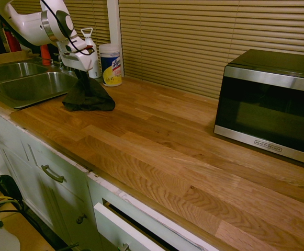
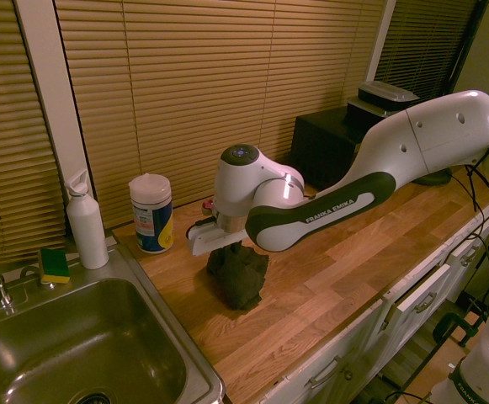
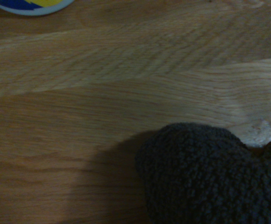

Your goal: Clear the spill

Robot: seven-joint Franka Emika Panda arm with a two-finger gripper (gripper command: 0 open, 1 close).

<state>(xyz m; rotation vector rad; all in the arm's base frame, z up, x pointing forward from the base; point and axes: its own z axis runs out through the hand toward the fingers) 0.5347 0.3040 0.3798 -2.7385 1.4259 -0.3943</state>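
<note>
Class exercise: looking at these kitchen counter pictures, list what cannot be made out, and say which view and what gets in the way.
1. The spill: no dark blotches show in any view; the dark cloth may cover them.
2. The gripper fingertips: buried in the cloth's bunched top in both exterior views.
3. The wipes canister: only its base rim shows, cut off by the wrist picture's edge.
4. The microwave: cut by the right edge, first exterior view.

End effector (image 1: pixel 82 73) clamps dark cloth (image 1: pixel 88 97) on countertop (image 1: pixel 162 141).
</note>
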